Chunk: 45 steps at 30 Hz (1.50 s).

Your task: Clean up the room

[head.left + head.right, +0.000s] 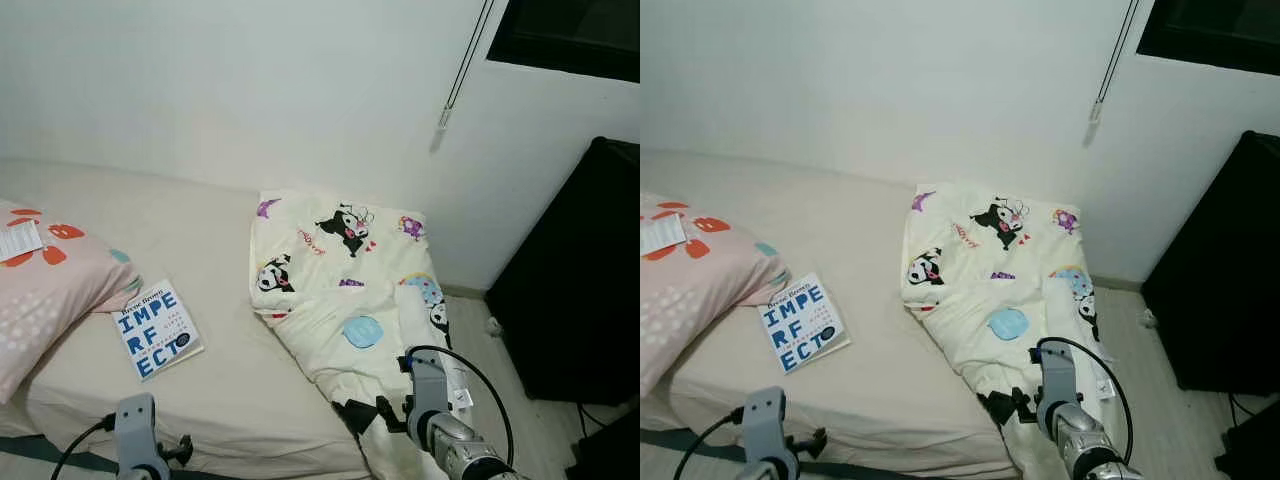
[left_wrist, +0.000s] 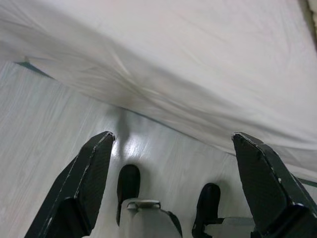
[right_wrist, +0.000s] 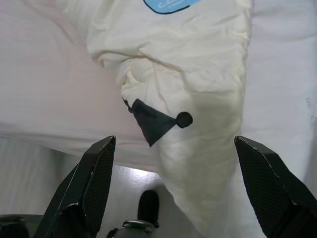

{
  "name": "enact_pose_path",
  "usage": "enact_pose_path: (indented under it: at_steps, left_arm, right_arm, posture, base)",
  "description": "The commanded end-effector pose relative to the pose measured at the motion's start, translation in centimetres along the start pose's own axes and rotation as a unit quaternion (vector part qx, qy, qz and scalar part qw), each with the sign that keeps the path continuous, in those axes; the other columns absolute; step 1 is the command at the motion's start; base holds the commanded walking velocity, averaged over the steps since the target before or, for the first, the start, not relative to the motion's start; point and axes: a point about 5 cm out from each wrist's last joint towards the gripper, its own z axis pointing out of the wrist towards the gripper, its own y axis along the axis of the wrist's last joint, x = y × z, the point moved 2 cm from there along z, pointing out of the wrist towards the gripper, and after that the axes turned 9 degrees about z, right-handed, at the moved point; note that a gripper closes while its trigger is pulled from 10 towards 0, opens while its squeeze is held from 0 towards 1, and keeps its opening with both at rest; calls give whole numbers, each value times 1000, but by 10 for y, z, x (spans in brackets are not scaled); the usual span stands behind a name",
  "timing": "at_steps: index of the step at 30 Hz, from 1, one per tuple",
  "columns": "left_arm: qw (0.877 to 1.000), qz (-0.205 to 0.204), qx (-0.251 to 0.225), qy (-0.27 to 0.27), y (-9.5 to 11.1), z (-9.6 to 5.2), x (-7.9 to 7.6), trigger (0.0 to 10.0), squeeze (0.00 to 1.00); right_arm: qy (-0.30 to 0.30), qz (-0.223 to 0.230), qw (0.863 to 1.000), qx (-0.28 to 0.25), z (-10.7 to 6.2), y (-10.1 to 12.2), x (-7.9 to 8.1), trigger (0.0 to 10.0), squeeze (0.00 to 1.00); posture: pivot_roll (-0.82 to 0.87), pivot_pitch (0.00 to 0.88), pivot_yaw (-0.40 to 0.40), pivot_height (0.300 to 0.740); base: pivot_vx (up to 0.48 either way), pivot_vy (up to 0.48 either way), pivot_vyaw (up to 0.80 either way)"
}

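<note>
**Both end effectors spread wide at the foot of the bed**

The lower corner of the blanket (image 1: 340, 290) runs out of sight past the foot edge of the bed (image 1: 230, 380), so I cannot tell how far it hangs. The pillow (image 1: 45, 280) is cut off at the left. Something dark stands at the far right; it is too black to make out. A black patch sits on the blanket's drooping fold, just in front of the right arm.

The blanket is cream with cartoon prints, folded loosely and lying on the right side of the bed, its near corner spilling over the edge toward the floor (image 2: 49, 124). The book (image 1: 157, 328) lies flat on the sheet, face up, its upper corner just beside the pink pillow. A small white card (image 1: 20, 240) rests on the pillow's top.

The left end effector (image 2: 173, 163) hangs low beside the bed, fingers spread wide, nothing between them, pointing down at pale wooden floor and the overhanging sheet. The right end effector (image 3: 176, 168) is also spread wide and empty, held over the blanket's hanging fold.

A strip of bare floor runs between the bed's right side and the dark object. The middle of the mattress between book and blanket is open sheet. A cord (image 1: 462, 65) hangs down the wall.
</note>
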Motion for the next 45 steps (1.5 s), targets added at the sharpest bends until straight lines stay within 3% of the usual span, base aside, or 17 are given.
enact_pose_path:
  at_steps: [1,4,5,6,11,12,14,15,24,25,26,34,45]
  left_arm:
    - [1000,-10,-4,-2,2,1,-3,10000,0]
    - [1000,-12,-16,-5,9,3,-5,10000,0]
    - [1000,-13,-22,-6,12,4,-6,10000,0]
    - [999,-14,-29,-7,16,4,-6,10000,0]
    - [999,-25,-45,-7,25,6,-7,10000,0]
    - [999,-25,-46,-9,26,6,-8,10000,380]
    - [999,-25,-47,-11,27,7,-9,10000,380]
    - [998,-28,-50,-12,27,7,-11,10000,1000]
    - [998,-32,-47,-14,27,7,-16,10000,1000]
    - [998,-32,-46,-11,27,7,-15,10000,298]
    - [998,-34,-47,-11,28,8,-14,10000,0]
    - [998,-35,-52,-10,31,8,-11,10000,0]
    - [993,-38,-112,-21,66,12,-16,10000,0]
  right_arm:
    - [2,12,1000,-17,0,8,-1,10000,1000]
    - [-13,22,999,-25,0,14,-5,10000,1000]
    - [-18,26,999,-26,0,16,-6,10000,918]
    - [-20,29,999,-27,0,18,-7,10000,0]
    - [-16,36,999,-33,1,23,-6,10000,0]
    - [-16,35,999,-34,1,23,-6,10000,0]
    - [-15,35,999,-34,1,24,-6,10000,0]
    - [-15,29,999,-33,1,24,-6,10000,0]
    - [-14,24,999,-34,1,25,-6,10000,0]
    - [-15,30,999,-36,1,25,-6,10000,0]
    - [-13,33,999,-38,1,26,-6,10000,0]
    - [-14,51,997,-50,1,34,-6,10000,0]
    - [-21,73,991,-108,-2,76,-16,10000,0]
  posture:
    - [-19,3,-96,712]
    - [-23,6,-95,712]
    - [-25,7,-94,712]
    - [-26,12,-94,712]
    - [-33,14,-92,712]
    - [-38,12,-95,712]
    - [-41,9,-99,712]
    - [-49,8,-106,712]
    - [-92,25,-103,712]
    - [-90,22,-94,712]
    - [-87,23,-93,712]
    - [-97,34,-95,712]
    - [-72,45,-86,677]
  base:
    - [0,0,0]
    - [0,0,0]
    - [0,0,0]
    - [0,0,0]
    - [0,0,0]
    - [0,0,0]
    - [0,0,0]
    - [0,0,0]
    - [0,0,0]
    - [0,0,0]
    - [0,0,0]
    - [0,0,0]
    - [0,0,0]
